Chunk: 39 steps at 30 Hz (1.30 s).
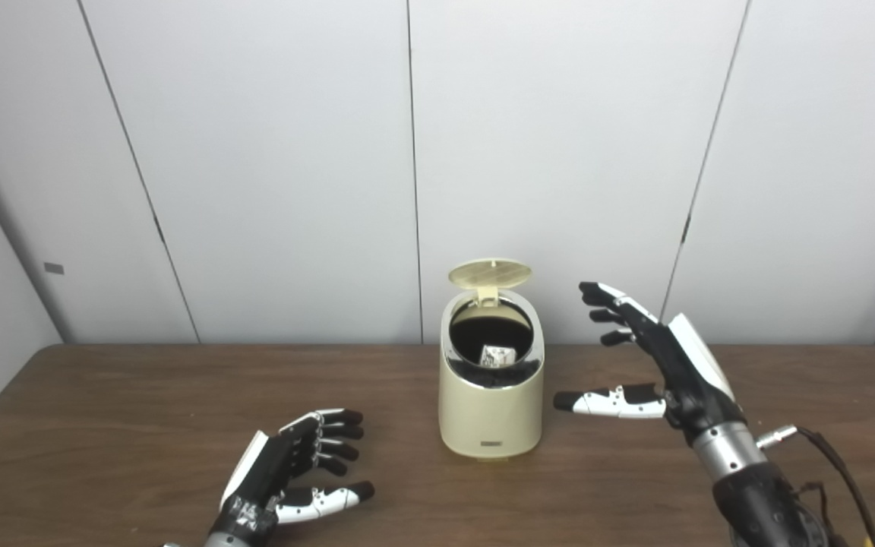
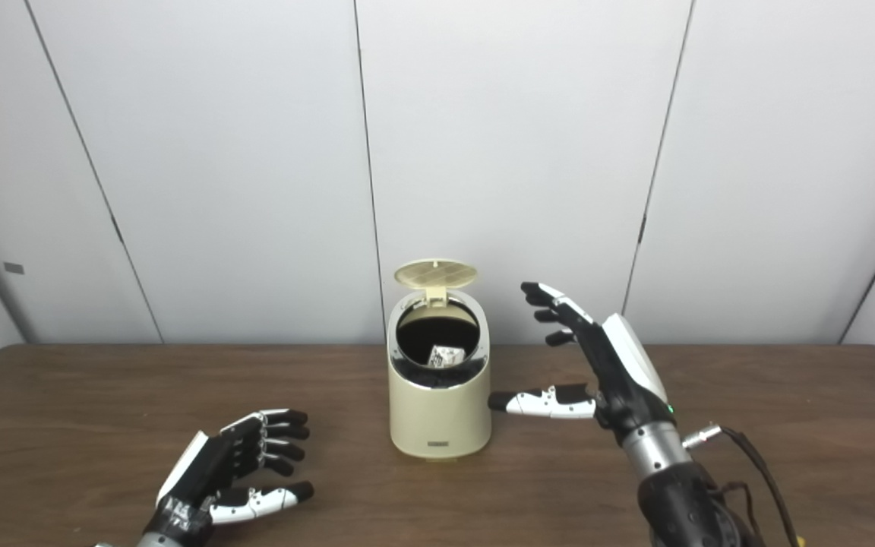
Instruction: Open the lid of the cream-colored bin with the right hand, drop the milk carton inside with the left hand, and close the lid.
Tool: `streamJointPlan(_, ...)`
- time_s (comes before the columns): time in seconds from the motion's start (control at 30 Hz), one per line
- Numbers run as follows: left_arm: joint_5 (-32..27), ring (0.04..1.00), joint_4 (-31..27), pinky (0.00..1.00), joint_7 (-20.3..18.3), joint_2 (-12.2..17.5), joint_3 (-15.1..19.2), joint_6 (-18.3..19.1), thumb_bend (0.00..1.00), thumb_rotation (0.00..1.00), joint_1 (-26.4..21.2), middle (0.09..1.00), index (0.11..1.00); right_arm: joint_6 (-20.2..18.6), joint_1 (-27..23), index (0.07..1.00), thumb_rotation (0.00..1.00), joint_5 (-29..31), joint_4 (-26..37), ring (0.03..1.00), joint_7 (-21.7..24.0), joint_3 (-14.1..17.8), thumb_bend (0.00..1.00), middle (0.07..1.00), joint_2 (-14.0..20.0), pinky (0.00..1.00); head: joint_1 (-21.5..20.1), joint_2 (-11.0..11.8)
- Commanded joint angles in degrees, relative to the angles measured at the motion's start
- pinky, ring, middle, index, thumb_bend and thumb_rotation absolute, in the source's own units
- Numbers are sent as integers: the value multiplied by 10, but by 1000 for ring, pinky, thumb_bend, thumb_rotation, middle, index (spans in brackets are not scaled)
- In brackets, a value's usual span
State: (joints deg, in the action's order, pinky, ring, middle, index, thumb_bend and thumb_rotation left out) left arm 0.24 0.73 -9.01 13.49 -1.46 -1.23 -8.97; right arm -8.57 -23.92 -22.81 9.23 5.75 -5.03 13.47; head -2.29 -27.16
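The cream-colored bin (image 1: 491, 410) stands mid-table with its round lid (image 1: 490, 273) flipped up at the back. Inside the dark opening lies the milk carton (image 1: 497, 355), partly visible. My right hand (image 1: 646, 357) hovers open just right of the bin, fingers spread and raised, thumb pointing toward the bin wall without touching it. Low over the table at the bin's front left, my left hand (image 1: 297, 467) is open and holds nothing.
The brown wooden table (image 1: 103, 425) runs to white wall panels behind. A black cable (image 1: 836, 463) trails from my right wrist at the right front.
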Motion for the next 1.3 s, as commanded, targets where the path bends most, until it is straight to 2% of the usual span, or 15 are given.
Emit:
streamJointPlan(0.0,7,643,-4,588,5,3,4,-23,703,15,-11,720,766,2,-42,853,332,1,8,834,4,0,811,860,5,691,0,0)
streamJointPlan(0.1,9,639,-3,584,7,3,6,-22,685,25,-11,719,765,5,-62,847,340,0,-4,832,7,-2,782,855,8,693,0,2)
streamJointPlan(0.3,13,643,-6,600,6,1,8,-21,682,19,-9,720,767,-21,-104,859,317,-8,-23,846,29,-10,757,868,16,718,-1,3)
streamJointPlan(0.47,14,650,-8,607,7,-2,9,-18,675,1,-8,720,764,-17,-129,841,282,-26,-48,806,32,-25,764,845,23,668,1,4)
streamJointPlan(0.7,12,643,-6,583,10,-7,18,-18,696,42,-12,714,764,-19,-158,849,329,-52,-74,787,45,-47,752,847,33,643,8,4)
streamJointPlan(0.8,16,644,-7,588,10,-8,19,-15,698,32,-12,715,765,-30,-166,855,361,-62,-76,807,56,-53,750,861,36,664,9,3)
streamJointPlan(0.93,19,640,-5,592,10,-9,19,-16,701,29,-11,710,759,-42,-178,851,366,-67,-77,850,75,-62,740,844,40,757,12,2)
streamJointPlan(1.07,23,643,-3,592,12,-11,17,-22,708,36,-10,708,755,-50,-185,822,393,-83,-69,850,94,-78,741,846,46,727,15,2)
streamJointPlan(1.27,27,642,-1,580,11,-12,16,-28,693,28,-10,708,751,-47,-192,826,406,-96,-55,873,120,-93,728,855,49,747,19,1)
